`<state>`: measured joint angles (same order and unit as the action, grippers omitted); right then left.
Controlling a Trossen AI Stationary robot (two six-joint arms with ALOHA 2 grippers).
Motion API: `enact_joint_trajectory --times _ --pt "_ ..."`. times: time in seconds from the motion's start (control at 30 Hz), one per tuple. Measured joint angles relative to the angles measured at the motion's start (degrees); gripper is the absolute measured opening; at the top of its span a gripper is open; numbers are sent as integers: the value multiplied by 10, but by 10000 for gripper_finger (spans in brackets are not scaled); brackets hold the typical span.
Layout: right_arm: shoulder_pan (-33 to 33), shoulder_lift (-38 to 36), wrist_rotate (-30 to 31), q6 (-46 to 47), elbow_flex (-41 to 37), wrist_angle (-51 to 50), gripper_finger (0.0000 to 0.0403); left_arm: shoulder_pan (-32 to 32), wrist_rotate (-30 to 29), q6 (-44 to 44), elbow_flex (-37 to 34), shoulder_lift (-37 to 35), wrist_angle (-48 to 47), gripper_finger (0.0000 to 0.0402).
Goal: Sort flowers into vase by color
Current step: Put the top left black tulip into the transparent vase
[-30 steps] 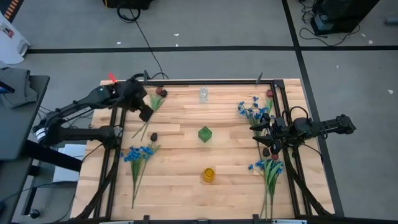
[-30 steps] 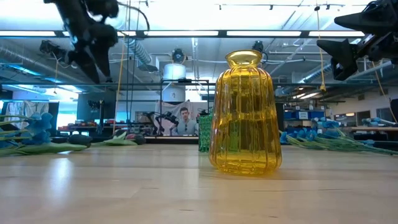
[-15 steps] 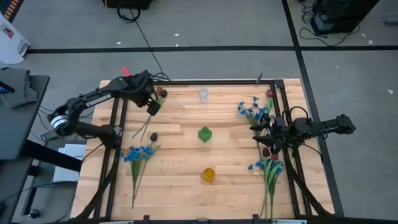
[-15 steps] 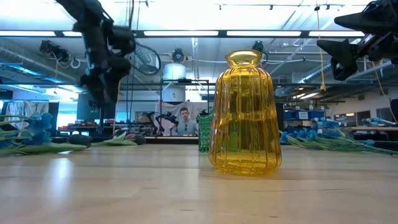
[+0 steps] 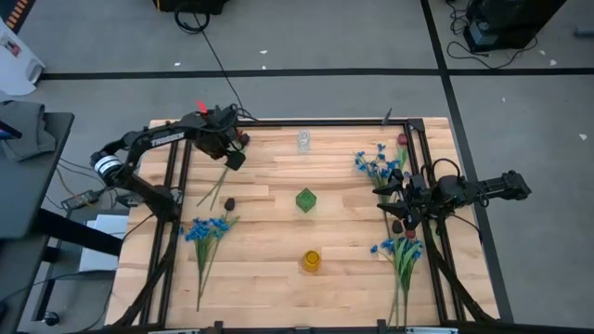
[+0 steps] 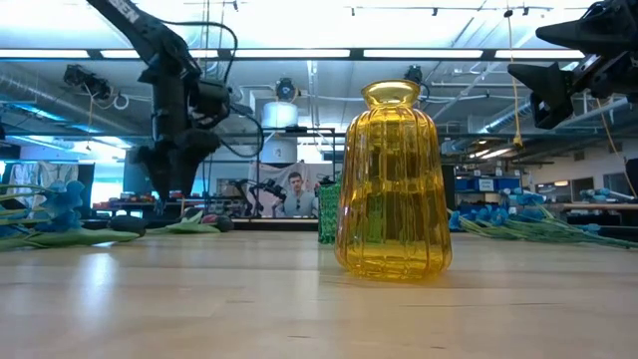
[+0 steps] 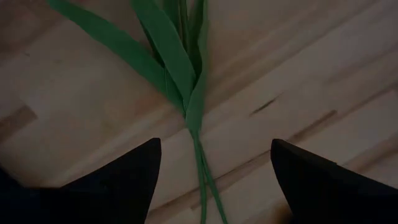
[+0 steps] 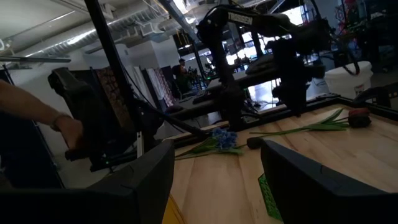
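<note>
With its fingers spread, the left end effector [image 7: 211, 177] should drop straight onto the red tulip's stem [image 7: 200, 163] just below the leaves [image 7: 163, 59], then pinch.

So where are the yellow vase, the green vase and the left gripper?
yellow vase [image 6: 391, 189]: low view, ribbed belly.
green vase [image 5: 305, 199]: high view, its top.
left gripper [image 7: 214, 171]: left wrist view, gap between its open fingertips, over green stems.

We see a light wooden slat table [image 5: 278, 278] in a dark frame. On it: yellow vase [image 5: 311, 261] near front centre, green vase [image 5: 305, 199] mid-table, clear glass vase [image 5: 303, 141] at back. Blue flower sprays [image 5: 206, 232] front left, more blue sprays [image 5: 373, 167] back right and [image 5: 401, 250] front right. Red buds with leaves [image 5: 234, 148] back left.
</note>
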<state>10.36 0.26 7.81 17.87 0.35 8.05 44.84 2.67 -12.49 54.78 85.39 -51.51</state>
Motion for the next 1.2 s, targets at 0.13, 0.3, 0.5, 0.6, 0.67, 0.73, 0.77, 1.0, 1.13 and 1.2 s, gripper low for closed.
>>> enact_joint_trajectory --times 0.13,0.3,0.5,0.6,0.67,0.73,0.77,1.0,1.13,1.2 --pt "0 0 0 0 0 0 249 0 0 -1 0 38 2 309" --pt "0 0 0 0 0 0 249 0 -10 -12 0 54 31 309" --pt "0 0 0 0 0 0 249 0 -24 -26 0 54 55 304" --pt "0 0 0 0 0 0 249 0 -33 -24 -5 54 61 281" --pt "0 0 0 0 0 0 249 0 -35 -25 -14 55 60 261" --pt "0 0 0 0 0 0 249 0 -33 -28 -29 55 71 240" --pt "0 0 0 0 0 0 249 0 -28 -29 -38 55 75 231" --pt "0 0 0 0 0 0 249 -4 -21 -42 -77 54 86 185" --pt "0 0 0 0 0 0 249 -4 -21 -43 -75 54 85 169" --pt "0 0 0 0 0 0 249 -4 -19 -43 -71 55 85 163"
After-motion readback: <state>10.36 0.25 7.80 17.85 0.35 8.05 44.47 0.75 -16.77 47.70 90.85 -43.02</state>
